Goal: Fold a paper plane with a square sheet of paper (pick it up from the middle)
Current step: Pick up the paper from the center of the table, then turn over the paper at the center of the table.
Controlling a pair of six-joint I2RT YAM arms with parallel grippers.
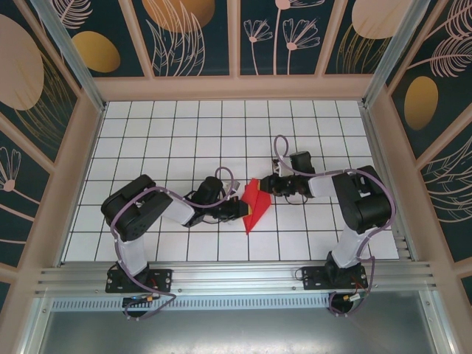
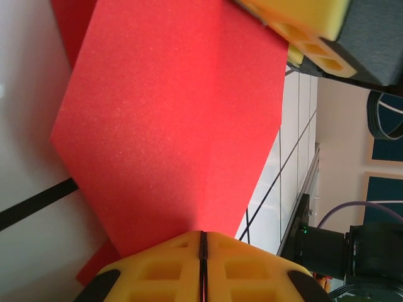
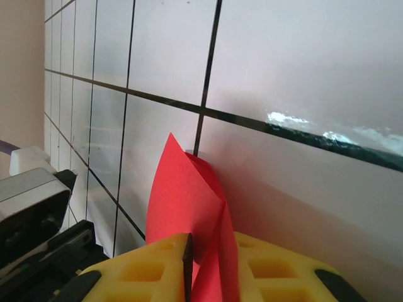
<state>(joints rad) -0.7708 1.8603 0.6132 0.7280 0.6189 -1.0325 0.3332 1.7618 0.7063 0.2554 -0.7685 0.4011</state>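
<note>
White tiled table with black grid lines [image 1: 147,133] is carrying the whole work area, and you are seeing both arms reaching inward to its middle. The black left arm [image 1: 140,210] is coming in from the left. The black right arm [image 1: 361,199] is coming in from the right, bent back toward the centre.

Between them, the thin bright red square sheet of paper [image 1: 255,203] is sitting near the table centre, already folded into a narrower, pointed shape with a centre crease. In the top view its long axis is running from the far side toward the near edge, with the point facing the near edge. It is appearing raised on edge rather than lying flat. You cannot confirm whether it is touching the table.

The left gripper [image 2: 201,239] is not gripping the paper: its yellow pads [image 2: 157,270] are nearly together with the red sheet beyond their tips. It is meeting the paper from the left, at the nearer half.

The right gripper [image 3: 211,245] is standing narrow, with red folds filling the gap between its jaws. You cannot tell whether they are pressing on the paper. It is meeting the paper from the right, at the farther end.

Treat the coming move as turning on this: the paper is lying crosswise between the two grippers, both at it, so neither arm is nearer. Judging from the shape, further folds are remaining.
</note>
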